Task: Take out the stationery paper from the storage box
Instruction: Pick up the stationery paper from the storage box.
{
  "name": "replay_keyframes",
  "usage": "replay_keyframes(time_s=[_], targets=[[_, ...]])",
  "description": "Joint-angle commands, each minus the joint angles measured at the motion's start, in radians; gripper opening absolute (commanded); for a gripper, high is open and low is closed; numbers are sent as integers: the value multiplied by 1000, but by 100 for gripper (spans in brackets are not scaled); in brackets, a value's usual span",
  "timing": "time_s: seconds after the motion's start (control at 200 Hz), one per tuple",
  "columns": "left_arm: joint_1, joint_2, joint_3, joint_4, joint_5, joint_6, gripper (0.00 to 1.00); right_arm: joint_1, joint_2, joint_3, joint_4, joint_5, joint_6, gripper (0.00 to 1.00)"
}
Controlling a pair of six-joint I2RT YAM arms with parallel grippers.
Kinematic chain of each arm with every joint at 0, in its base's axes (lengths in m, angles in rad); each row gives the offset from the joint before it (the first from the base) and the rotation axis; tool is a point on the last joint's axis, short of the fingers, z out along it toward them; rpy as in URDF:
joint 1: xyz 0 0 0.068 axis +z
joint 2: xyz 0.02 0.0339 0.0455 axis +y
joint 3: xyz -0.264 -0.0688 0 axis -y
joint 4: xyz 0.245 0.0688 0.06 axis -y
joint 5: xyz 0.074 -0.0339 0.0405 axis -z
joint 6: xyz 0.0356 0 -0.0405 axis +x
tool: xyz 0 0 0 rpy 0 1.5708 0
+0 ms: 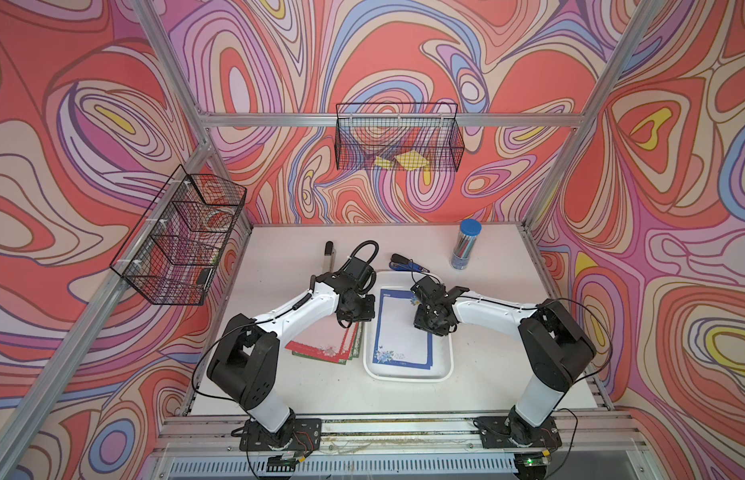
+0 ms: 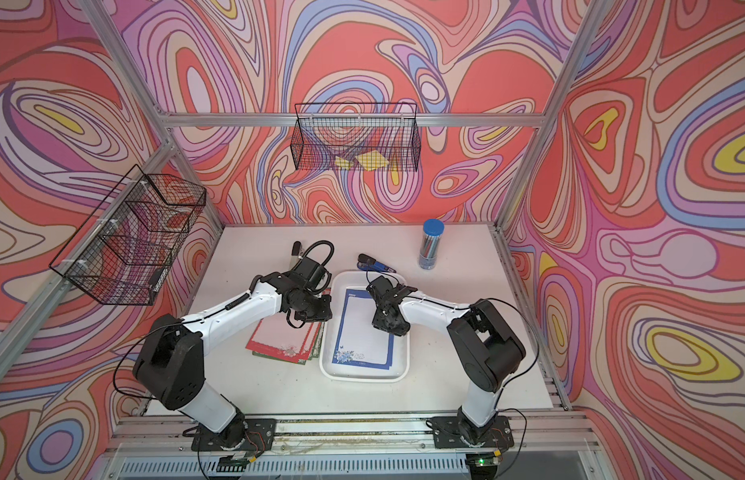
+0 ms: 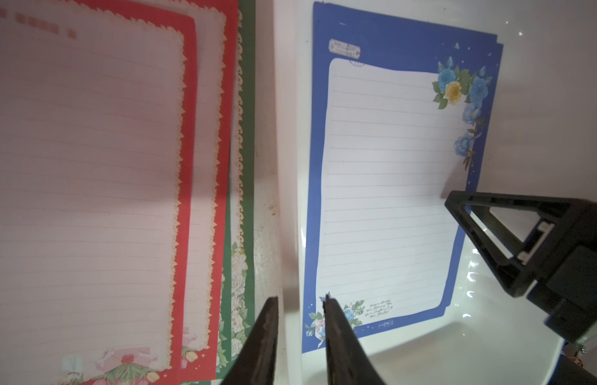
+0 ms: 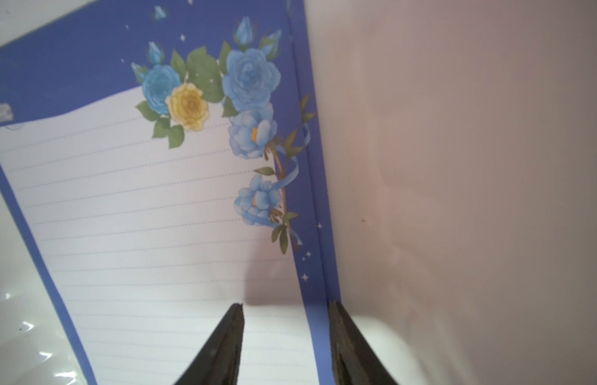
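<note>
Blue sheet [image 3: 387,186] waits in box [image 3: 423,350].
Right gripper [image 4: 285,303], half-open, straddles its edge, probably to pinch it; left gripper [image 3: 300,297], narrow, sits astride the box rim, grip unclear.

White storage box [image 1: 407,376]. In it, a blue-bordered sheet [image 3: 390,183] with a lined white centre and blue roses, one yellow, at its far right corner. To the left lie red-bordered sheets [image 3: 90,166] with scalloped cream edging, over a dark green-bordered sheet [image 3: 247,100] printed with white flowers. Far right, a tube [image 1: 465,245] has a blue cap. The walls [image 1: 404,50] swirl coral, lilac, blue and yellow.
</note>
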Motion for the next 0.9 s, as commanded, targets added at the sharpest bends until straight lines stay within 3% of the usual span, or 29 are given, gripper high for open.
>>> replay_keyframes(time_s=[0.0,0.421,0.896], targets=[[4,26,-16,-1,-8,19,24,-3,17,-14,8,3,6,45],[4,49,-32,9,7,27,14,-4,53,-12,-4,10,9,48],[4,50,-38,8,7,17,10,-2,49,-4,-31,32,8,54]])
